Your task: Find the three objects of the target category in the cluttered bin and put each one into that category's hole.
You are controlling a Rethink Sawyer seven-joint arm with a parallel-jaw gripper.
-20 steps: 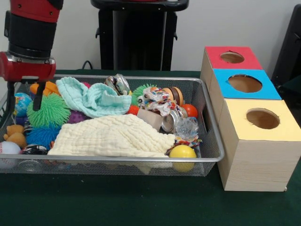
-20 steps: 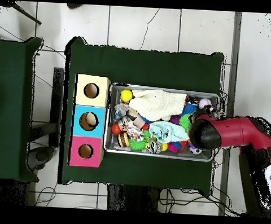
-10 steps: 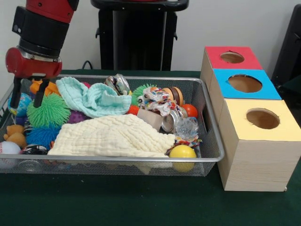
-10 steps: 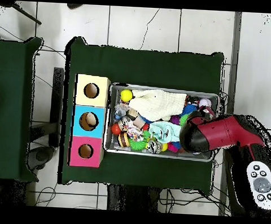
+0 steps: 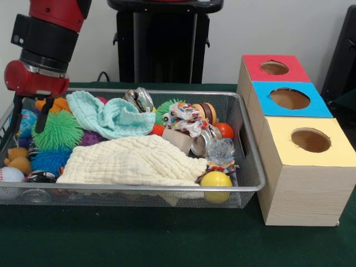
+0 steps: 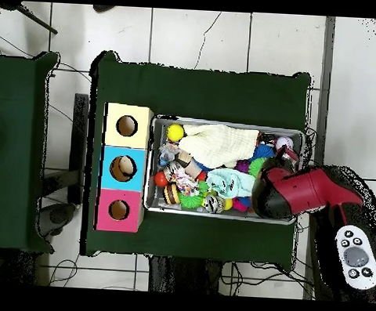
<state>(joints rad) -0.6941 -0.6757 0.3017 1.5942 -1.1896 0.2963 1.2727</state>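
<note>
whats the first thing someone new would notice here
The mesh bin crammed with toys stands out first, with a big cream cloth heaped across its front and a mint cloth behind it. Next, the red arm's claw hangs open over the bin's left end, by a green spiky ball. To the bin's right sit three boxes with holes, topped red, blue and yellow.

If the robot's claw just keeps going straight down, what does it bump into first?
Probably the green spiky ball or the little globe ball beside it: the gripper, fingers apart, hangs right above that end of the bin. Depth is hard to judge, so which comes first is unclear.
</note>
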